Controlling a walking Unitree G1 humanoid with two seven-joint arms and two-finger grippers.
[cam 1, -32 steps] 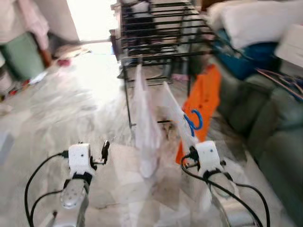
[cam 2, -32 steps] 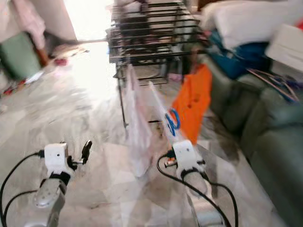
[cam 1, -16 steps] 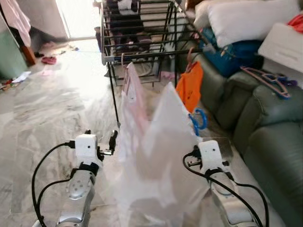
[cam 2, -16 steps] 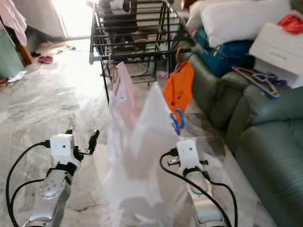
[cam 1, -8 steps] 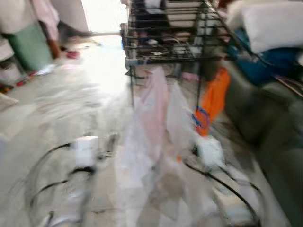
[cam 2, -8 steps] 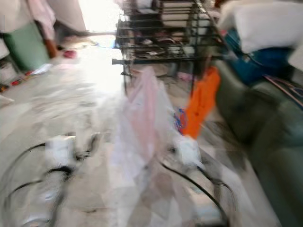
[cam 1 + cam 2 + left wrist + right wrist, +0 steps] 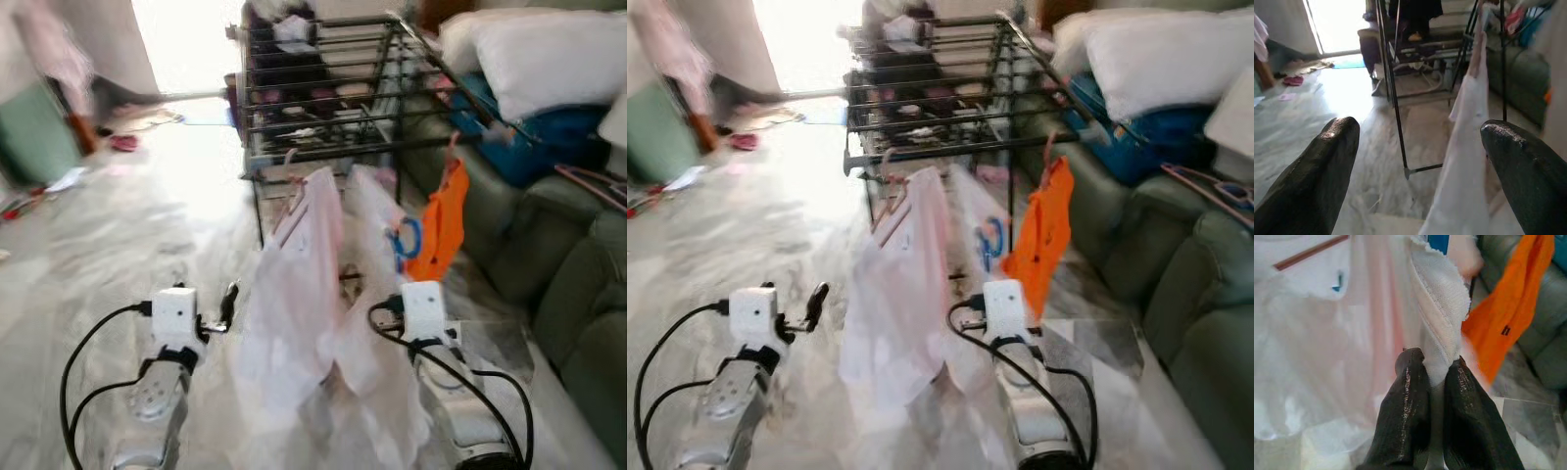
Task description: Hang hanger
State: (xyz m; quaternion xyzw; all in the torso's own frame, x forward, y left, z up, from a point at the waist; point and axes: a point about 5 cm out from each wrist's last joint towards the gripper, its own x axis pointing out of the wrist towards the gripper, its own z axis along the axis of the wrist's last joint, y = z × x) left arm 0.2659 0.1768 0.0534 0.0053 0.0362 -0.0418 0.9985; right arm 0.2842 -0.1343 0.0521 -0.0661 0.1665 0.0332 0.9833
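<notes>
Clamped on a fold of white cloth, the right gripper (image 7: 1436,374) had its two black fingers (image 7: 1405,411) pressed close together with the ribbed hem of the garment pinched between them. That white garment (image 7: 377,294) rose from the gripper toward a blue hanger (image 7: 407,238), which sat just above and ahead of it, close under the front rail of the drying rack (image 7: 333,93). Whether the hanger's hook was already over the rail could not be told, since the head views were soft with blur. Just beside the gripper, toward the robot's left, a pale pink garment (image 7: 299,294) already hung from the rack on a pink hanger (image 7: 890,201); on its other side and a little farther off hung an orange garment (image 7: 441,230), with a green sofa (image 7: 578,294) beyond that. The left gripper (image 7: 1418,171) was held out low and well apart from the cloth, its fingers spread wide and holding nothing, pointed at the rack's leg and the marble floor (image 7: 118,235). By my judgement the task was in its last stretch: the garment had been carried to the rack, and what remained was to seat the hook over a rail and release the cloth.
</notes>
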